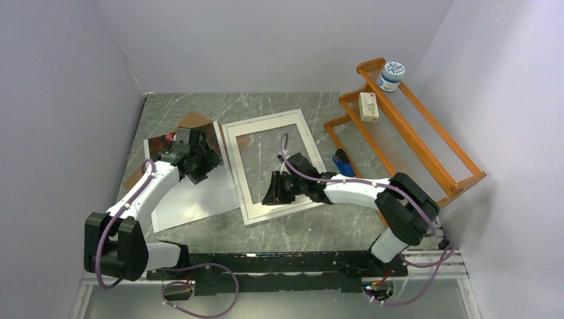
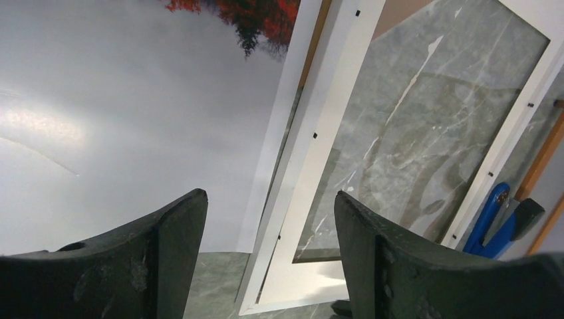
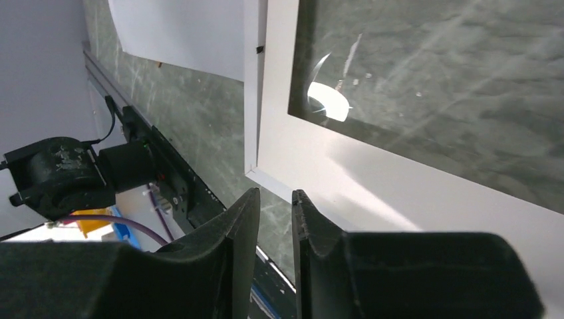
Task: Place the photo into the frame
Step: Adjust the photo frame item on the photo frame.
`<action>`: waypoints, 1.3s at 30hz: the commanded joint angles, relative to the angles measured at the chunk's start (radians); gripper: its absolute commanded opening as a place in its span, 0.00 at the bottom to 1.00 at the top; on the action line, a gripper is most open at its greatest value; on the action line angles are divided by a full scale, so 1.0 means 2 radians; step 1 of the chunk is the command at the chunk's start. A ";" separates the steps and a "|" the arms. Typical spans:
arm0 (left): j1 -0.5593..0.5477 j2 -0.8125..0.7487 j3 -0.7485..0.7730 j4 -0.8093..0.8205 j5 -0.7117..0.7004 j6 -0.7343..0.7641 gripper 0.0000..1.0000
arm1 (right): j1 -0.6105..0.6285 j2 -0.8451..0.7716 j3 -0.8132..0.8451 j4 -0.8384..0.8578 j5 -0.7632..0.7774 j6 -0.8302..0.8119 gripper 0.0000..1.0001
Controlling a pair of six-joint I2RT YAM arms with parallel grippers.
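Observation:
The photo (image 1: 193, 199) lies flat on the table at the left, its red foliage toward the far end and pale grey near me. My left gripper (image 1: 203, 163) hovers over its far right part, open. In the left wrist view the left gripper (image 2: 269, 194) has nothing between its fingers, with the photo (image 2: 133, 119) to their left and the frame (image 2: 319, 133) to their right. The frame (image 1: 233, 159) lies flat in the middle, the marble showing through it. My right gripper (image 1: 271, 198) is over its near rail. There the right gripper (image 3: 276, 191) keeps a narrow empty gap at the frame's (image 3: 346, 179) near rim.
A brown backing board (image 1: 193, 121) pokes out beyond the photo's far end. An orange wooden rack (image 1: 412, 133) stands at the right, carrying a jar (image 1: 391, 75) and a small box (image 1: 368, 106). A blue tool (image 1: 341, 161) lies between rack and frame. Walls close in left, back and right.

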 commanded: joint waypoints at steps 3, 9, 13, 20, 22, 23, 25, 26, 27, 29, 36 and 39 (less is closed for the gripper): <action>0.011 0.013 -0.010 0.021 0.055 0.019 0.74 | 0.012 0.042 0.033 0.032 -0.031 0.023 0.27; 0.014 0.024 -0.019 0.035 0.070 0.018 0.73 | 0.018 0.069 0.060 -0.024 -0.010 0.003 0.26; 0.014 0.029 -0.018 0.036 0.074 0.020 0.73 | 0.021 0.083 0.079 -0.071 0.015 -0.011 0.26; 0.015 0.032 -0.016 0.037 0.080 0.023 0.74 | 0.027 0.103 0.102 -0.103 0.047 -0.031 0.25; 0.015 0.033 -0.016 0.037 0.081 0.024 0.74 | 0.030 0.107 0.106 -0.104 0.054 -0.036 0.25; 0.015 0.034 -0.017 0.038 0.082 0.024 0.74 | 0.031 0.109 0.109 -0.105 0.059 -0.038 0.25; 0.015 0.035 -0.018 0.039 0.083 0.023 0.74 | 0.033 0.112 0.113 -0.105 0.064 -0.043 0.25; 0.015 0.036 -0.019 0.039 0.084 0.023 0.74 | 0.035 0.112 0.113 -0.103 0.066 -0.045 0.25; 0.015 0.036 -0.019 0.039 0.085 0.023 0.74 | 0.036 0.112 0.114 -0.102 0.067 -0.047 0.25; 0.015 0.035 -0.019 0.040 0.086 0.023 0.74 | 0.038 0.107 0.112 -0.096 0.067 -0.049 0.25; 0.015 0.023 -0.012 0.036 0.085 0.031 0.75 | 0.039 0.029 0.080 -0.066 0.102 -0.049 0.26; 0.015 0.025 -0.007 0.036 0.084 0.035 0.76 | 0.037 0.000 0.077 -0.088 0.157 -0.046 0.28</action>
